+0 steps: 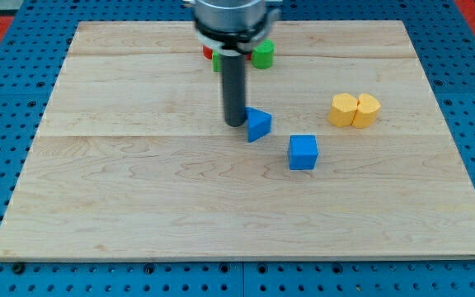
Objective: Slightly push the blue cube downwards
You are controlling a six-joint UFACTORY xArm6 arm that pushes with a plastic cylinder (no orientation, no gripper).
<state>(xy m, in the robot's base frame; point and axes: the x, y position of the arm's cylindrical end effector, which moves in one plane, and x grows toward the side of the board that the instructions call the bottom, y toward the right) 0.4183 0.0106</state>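
Rod upright over the wooden board (138, 214), hanging from the view's top, with my tip (235, 124) on the surface; it is a plain rod with nothing to open, close or hold. Nearest the view's bottom, the blue cube (303, 153) lies right of and below my tip, apart from it. A blue wedge-shaped block (259, 124) sits just beside my tip on its right. Two yellow blocks (355, 110) touch each other farther right. Green (262, 54) and red (208, 53) blocks lie at the top, partly hidden.

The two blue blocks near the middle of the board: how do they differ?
The blue cube is square-faced; the blue wedge is angled, like a triangular piece. The wedge sits right beside my tip, on its right in the view; the cube lies apart, further toward the view's bottom right. Both are the same blue.
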